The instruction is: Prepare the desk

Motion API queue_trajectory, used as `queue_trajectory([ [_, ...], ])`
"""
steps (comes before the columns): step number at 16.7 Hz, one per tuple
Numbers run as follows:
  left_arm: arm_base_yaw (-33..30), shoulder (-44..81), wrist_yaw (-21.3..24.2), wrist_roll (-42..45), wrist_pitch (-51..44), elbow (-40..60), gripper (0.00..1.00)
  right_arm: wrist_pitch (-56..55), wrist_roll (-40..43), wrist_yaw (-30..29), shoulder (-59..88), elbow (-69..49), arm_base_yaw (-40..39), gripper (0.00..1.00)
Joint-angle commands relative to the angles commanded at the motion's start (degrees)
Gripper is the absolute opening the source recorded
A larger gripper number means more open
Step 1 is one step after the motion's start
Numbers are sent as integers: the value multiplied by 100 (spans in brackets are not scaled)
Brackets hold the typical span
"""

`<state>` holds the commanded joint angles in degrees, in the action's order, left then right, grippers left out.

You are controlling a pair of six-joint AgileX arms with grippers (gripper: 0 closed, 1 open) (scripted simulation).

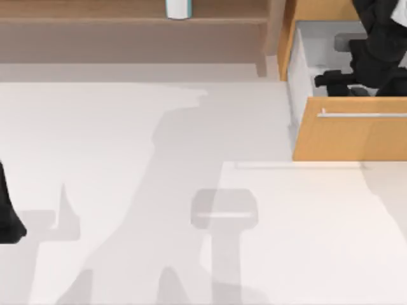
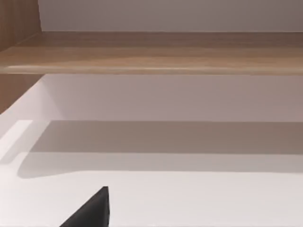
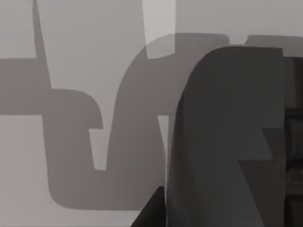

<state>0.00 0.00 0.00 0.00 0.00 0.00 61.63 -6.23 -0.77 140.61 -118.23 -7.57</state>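
**Top view: R arm inside open drawer, L arm parked at edge**

Top view, starting at the working hand: right gripper (image 1: 336, 81), black, two-finger, sits down inside the open orange-tan wooden drawer (image 1: 350, 136) at the desk's back right. Black fingers point down, low over the drawer's pale interior. Can't tell if the fingers are apart or closed, nor whether they hold anything; the wrist view is close on a dark grey rounded shape w/ shadows behind.

Drawer is pulled out toward the near edge; thin silver bar handle (image 1: 362, 115) runs left-right across its front, just nearer than the gripper.

Outward: large flat matte white tabletop (image 1: 127, 190); brown wooden back shelf (image 1: 95, 13) along the far side, w/ a small white-and-blue cylinder (image 1: 179, 9) standing on it.

Left gripper (image 2: 90, 213) parked at far left edge, well apart from the drawer; finger state can't be told.

Key relation: R arm is much the nearer. Judgement: any push to shut the drawer goes away from the near edge, square to the handle's long axis.
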Motion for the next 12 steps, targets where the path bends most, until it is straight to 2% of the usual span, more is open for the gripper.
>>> queue_trajectory([
  [12, 0, 0, 0, 0, 0, 0, 100, 36, 49, 1, -169, 17, -23, 0],
])
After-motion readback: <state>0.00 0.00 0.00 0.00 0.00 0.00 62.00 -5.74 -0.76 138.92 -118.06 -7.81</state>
